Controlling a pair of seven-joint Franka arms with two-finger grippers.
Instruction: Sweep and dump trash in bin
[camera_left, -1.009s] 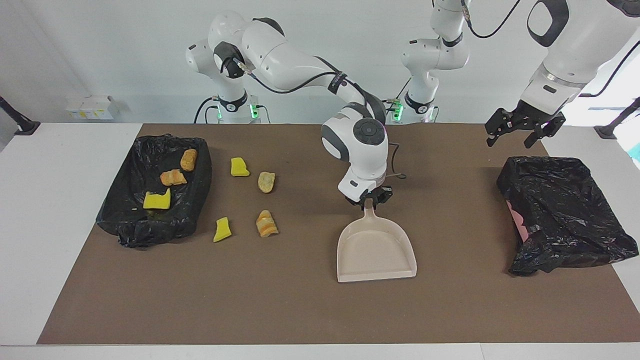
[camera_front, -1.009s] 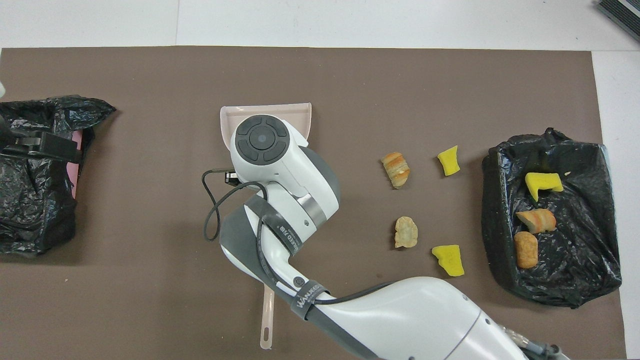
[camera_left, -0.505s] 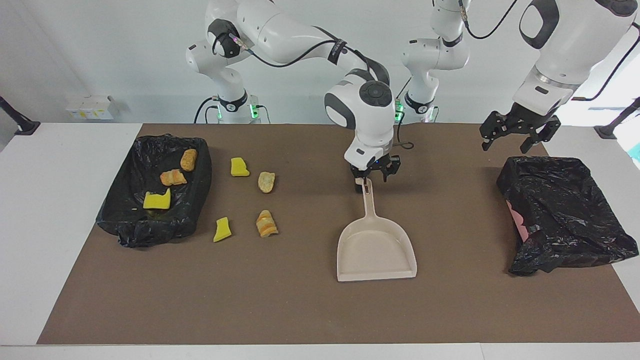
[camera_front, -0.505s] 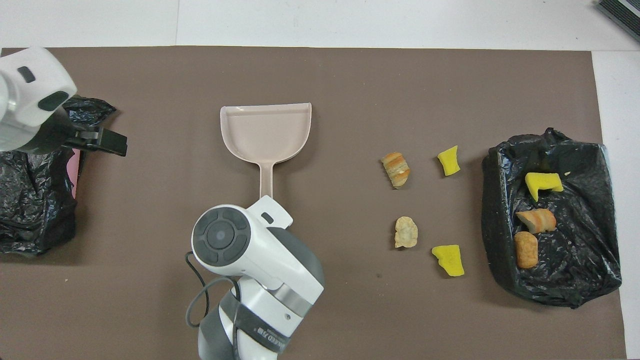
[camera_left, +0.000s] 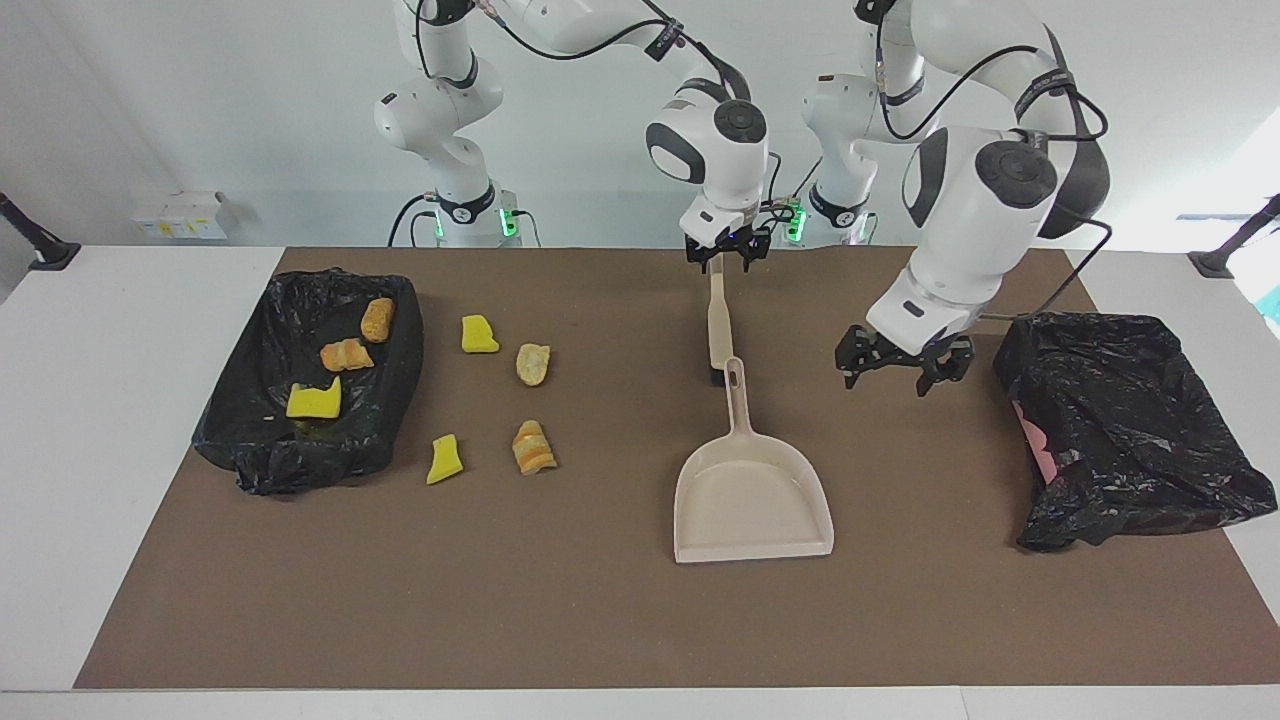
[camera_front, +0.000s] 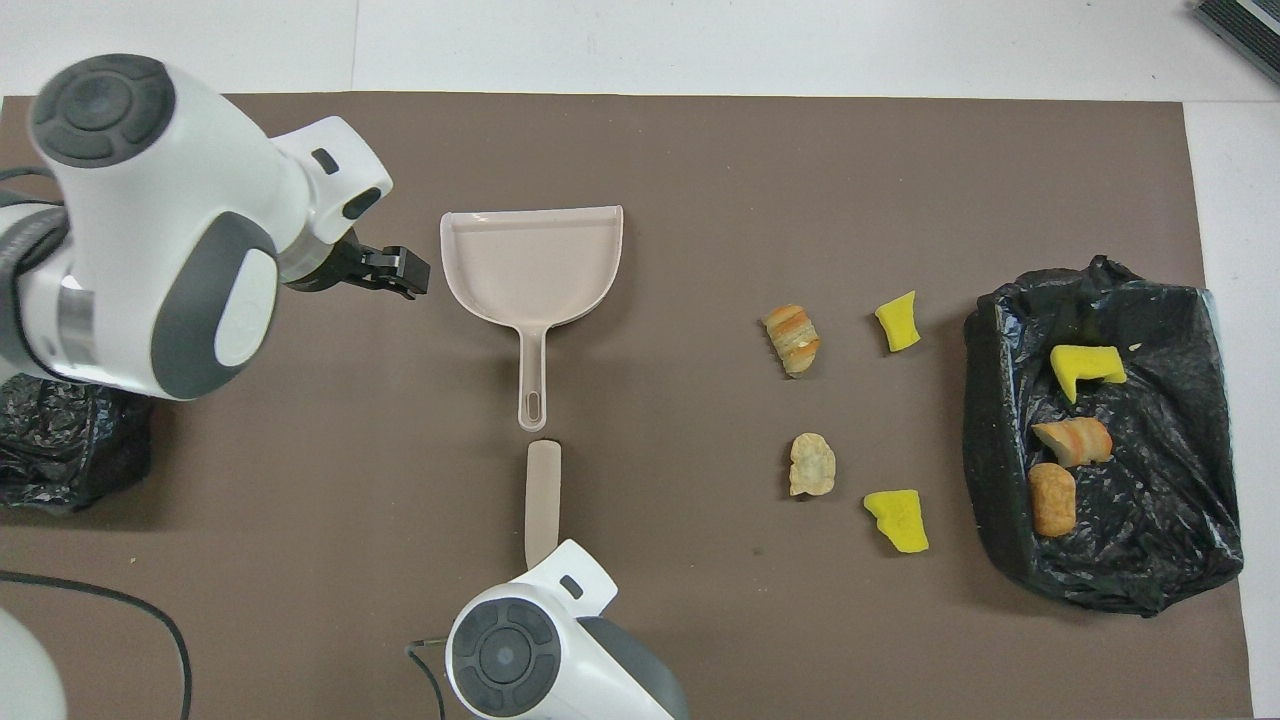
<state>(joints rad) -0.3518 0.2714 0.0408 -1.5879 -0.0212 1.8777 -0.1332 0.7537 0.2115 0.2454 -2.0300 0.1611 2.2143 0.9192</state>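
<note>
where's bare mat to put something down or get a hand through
Widest: the mat strip farther from the robots than the dustpan and scraps. Also the gap between dustpan and scraps. Crowded: loose scraps beside the bin; brush in line with the dustpan handle; left gripper over the mat between dustpan and black bag.

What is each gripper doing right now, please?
Left gripper: open, empty.
Right gripper: at the brush handle; partly open; whether it is closing cannot be told.
</note>
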